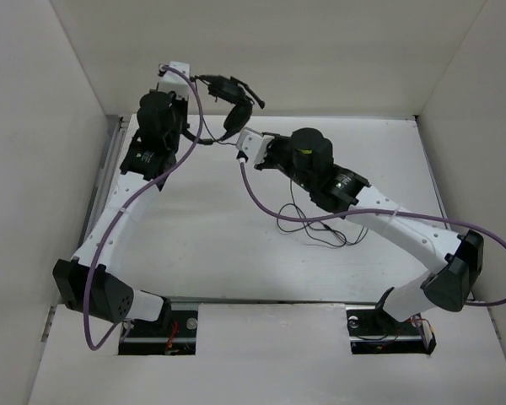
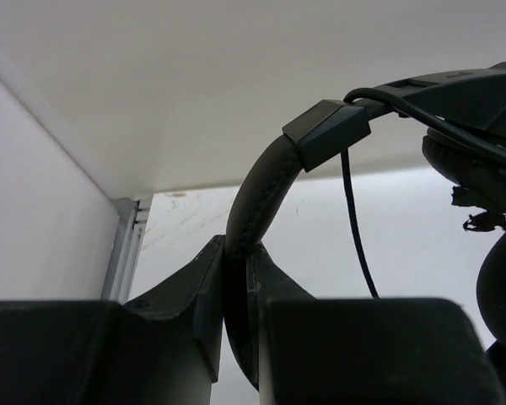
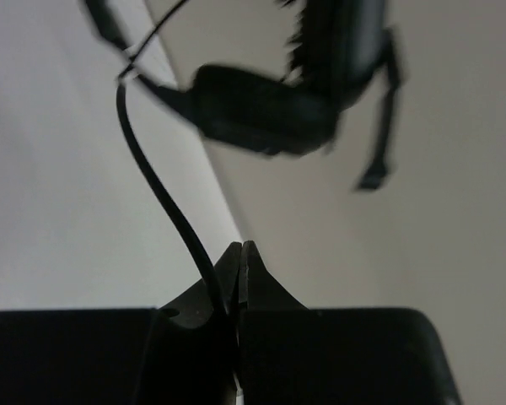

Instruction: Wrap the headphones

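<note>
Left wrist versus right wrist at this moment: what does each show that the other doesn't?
Only the left wrist view: the left hand shut on the padded headband, with the slider block above it. Only the right wrist view: the right hand pinching the thin cable. Both: the headphones and a run of that cable.

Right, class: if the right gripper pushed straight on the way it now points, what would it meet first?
Probably the headphones, which hang just ahead of the right gripper. That gripper is shut on their cable. The view is blurred, so depth is unclear.
</note>
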`<state>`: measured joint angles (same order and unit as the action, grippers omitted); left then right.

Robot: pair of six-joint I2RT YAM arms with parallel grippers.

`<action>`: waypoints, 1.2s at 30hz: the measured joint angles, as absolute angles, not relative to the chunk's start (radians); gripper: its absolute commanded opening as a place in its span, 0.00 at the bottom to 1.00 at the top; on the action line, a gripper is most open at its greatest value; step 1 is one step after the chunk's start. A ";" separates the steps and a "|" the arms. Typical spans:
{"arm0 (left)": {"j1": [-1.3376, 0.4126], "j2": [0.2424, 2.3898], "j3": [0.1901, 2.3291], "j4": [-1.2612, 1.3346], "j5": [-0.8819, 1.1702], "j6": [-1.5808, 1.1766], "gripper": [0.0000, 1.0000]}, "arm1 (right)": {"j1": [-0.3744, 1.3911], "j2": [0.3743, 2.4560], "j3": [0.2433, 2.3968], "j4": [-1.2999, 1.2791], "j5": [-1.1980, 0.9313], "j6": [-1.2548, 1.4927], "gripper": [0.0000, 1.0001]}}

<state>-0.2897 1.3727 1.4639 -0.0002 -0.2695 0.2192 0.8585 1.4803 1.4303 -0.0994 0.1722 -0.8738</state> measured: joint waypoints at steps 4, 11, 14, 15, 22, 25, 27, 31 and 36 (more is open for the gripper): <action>-0.346 1.373 1.373 -0.022 -0.266 0.276 0.00 | 0.854 1.480 1.472 -0.064 0.219 -0.993 0.00; -0.398 1.360 1.291 -0.038 -0.236 0.299 0.00 | 0.842 1.493 1.476 0.007 0.260 -1.186 0.00; -0.416 1.345 1.276 -0.044 -0.228 0.303 0.00 | 0.828 1.504 1.476 0.041 0.266 -1.255 0.02; -0.424 1.340 1.275 -0.048 -0.224 0.307 0.00 | 0.822 1.507 1.475 0.055 0.268 -1.276 0.03; -0.498 1.323 1.275 -0.053 -0.191 0.333 0.00 | 0.788 1.514 1.474 0.133 0.251 -1.344 0.08; -0.530 1.323 1.276 -0.065 -0.169 0.339 0.00 | 0.762 1.515 1.473 0.144 0.219 -1.342 0.09; -0.548 1.323 1.276 -0.080 -0.154 0.344 0.00 | 0.742 1.519 1.473 0.146 0.195 -1.333 0.10; -0.575 1.322 1.276 -0.117 -0.112 0.353 0.00 | 0.693 1.533 1.473 0.148 0.131 -1.274 0.10; -0.588 1.319 1.284 -0.171 -0.040 0.351 0.00 | 0.630 1.554 1.494 0.107 0.038 -1.127 0.09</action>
<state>-0.5877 1.3190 1.2842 -0.1711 -0.0399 0.3511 0.6296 1.5536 1.4937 0.1074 0.0376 -1.1271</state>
